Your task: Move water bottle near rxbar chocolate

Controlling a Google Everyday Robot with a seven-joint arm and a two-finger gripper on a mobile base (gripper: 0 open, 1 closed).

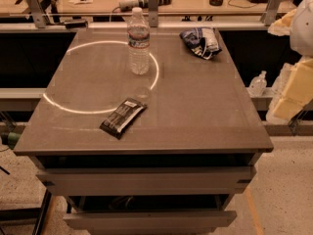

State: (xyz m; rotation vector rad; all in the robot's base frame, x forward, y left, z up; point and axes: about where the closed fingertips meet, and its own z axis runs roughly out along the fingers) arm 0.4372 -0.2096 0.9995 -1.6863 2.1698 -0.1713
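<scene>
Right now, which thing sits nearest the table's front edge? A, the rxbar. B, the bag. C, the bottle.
A: the rxbar lies closest to the front edge of the table, while the bottle and the bag are farther back; the gripper is partly in view at the right edge.
</scene>
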